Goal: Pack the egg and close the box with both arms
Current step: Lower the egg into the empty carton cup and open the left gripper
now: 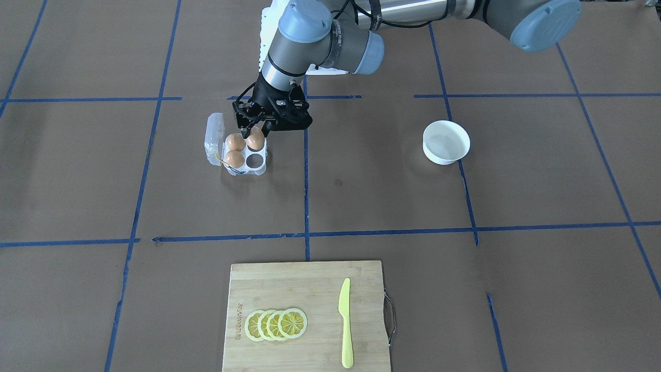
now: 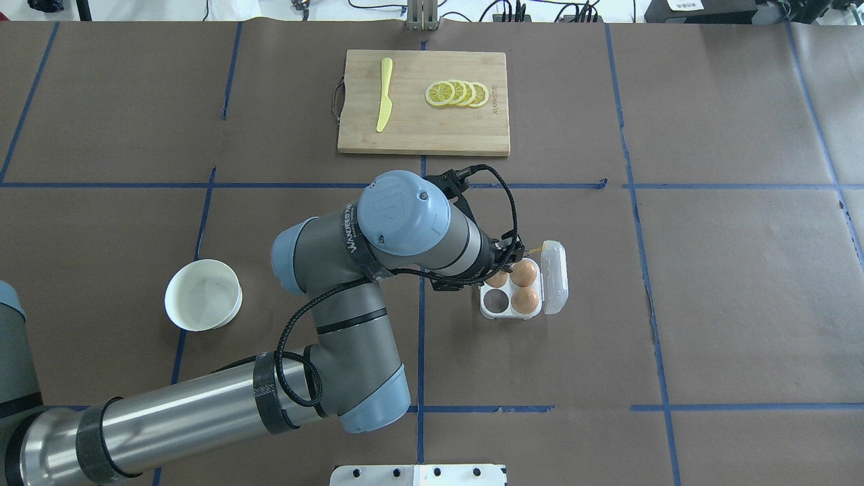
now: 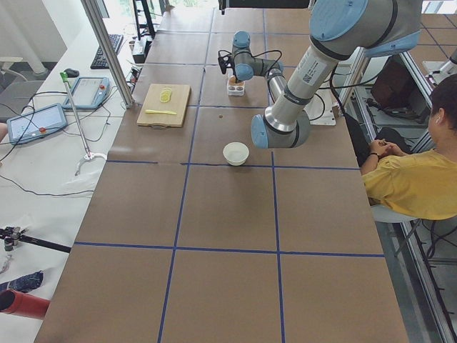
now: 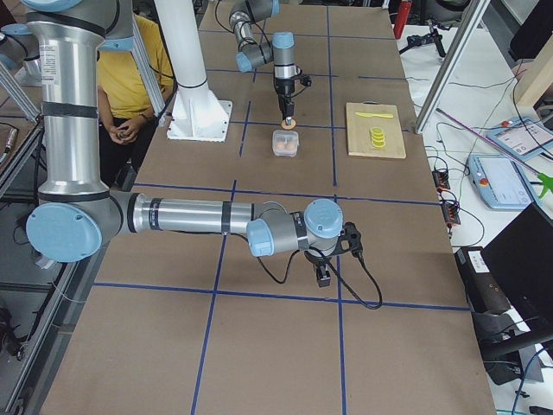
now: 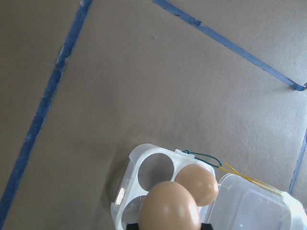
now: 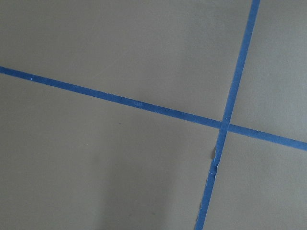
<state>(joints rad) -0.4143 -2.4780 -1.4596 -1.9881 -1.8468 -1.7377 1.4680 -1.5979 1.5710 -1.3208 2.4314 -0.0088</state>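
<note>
The clear box (image 1: 260,169) stands open on the table, its lid (image 1: 214,138) folded out to the side. Two eggs sit in cells next to the lid (image 1: 235,142) (image 1: 235,158). My left gripper (image 1: 255,132) is shut on a third egg (image 1: 255,140), held upright at a cell on the side away from the lid. The cell beside it (image 1: 253,161) is empty. In the left wrist view the held egg (image 5: 169,208) fills the bottom centre above the box (image 5: 128,172). My right gripper (image 4: 321,277) shows only in the exterior right view, low over bare table; it is open.
A white bowl (image 1: 446,142) stands apart from the box on the left arm's side. A bamboo cutting board (image 1: 268,289) with lemon slices (image 1: 276,324) and a yellow knife (image 1: 345,323) lies at the table edge far from the robot. A seated person (image 3: 418,179) is beside the table.
</note>
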